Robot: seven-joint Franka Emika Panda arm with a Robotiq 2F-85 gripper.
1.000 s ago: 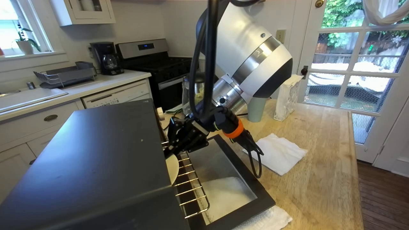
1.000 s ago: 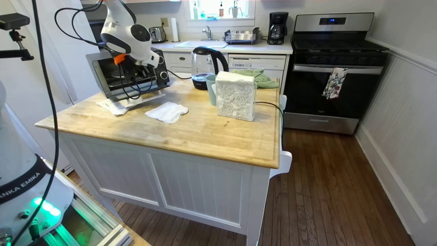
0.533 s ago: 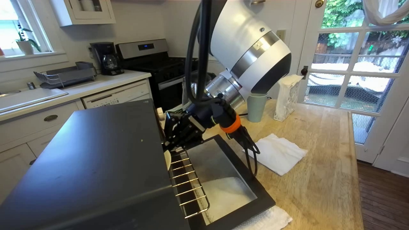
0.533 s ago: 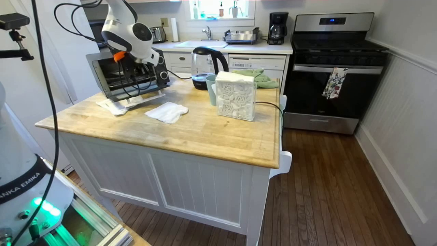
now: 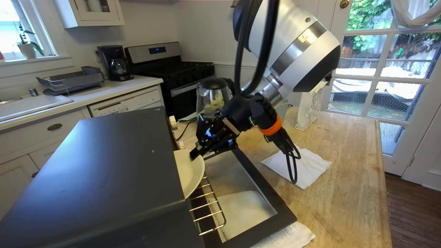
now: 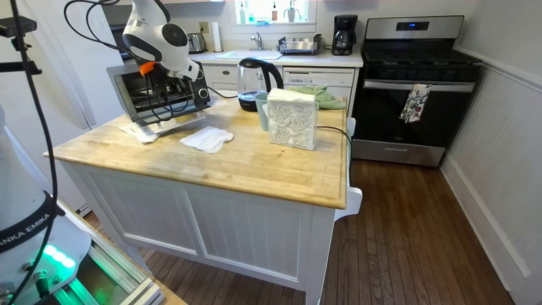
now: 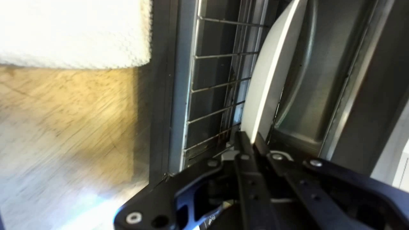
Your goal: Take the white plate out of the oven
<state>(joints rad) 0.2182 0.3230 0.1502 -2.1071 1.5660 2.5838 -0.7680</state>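
The oven (image 5: 113,165) is a dark grey box with its glass door (image 5: 287,220) folded down and a wire rack (image 5: 206,212) jutting out. The white plate (image 5: 189,175) sticks partly out of the opening above the rack; its rear part is hidden inside. My gripper (image 5: 195,154) is shut on the plate's rim near the knob side. In the wrist view the fingertips (image 7: 252,140) pinch the plate (image 7: 268,76), which is seen edge-on with its far part above the rack. In an exterior view the arm hides most of the opening of the oven (image 6: 202,87), and the plate cannot be made out.
A white napkin (image 5: 310,168) lies beside the door, and more white paper (image 5: 293,237) lies under it. The glass kettle (image 6: 252,87), a green cup (image 6: 261,112) and a white napkin holder (image 6: 292,120) stand on the wooden island (image 6: 237,169).
The gripper first went slightly deeper along with the plate. It has since moved back outward from the oven, and much more of the plate now shows past the oven's front edge.
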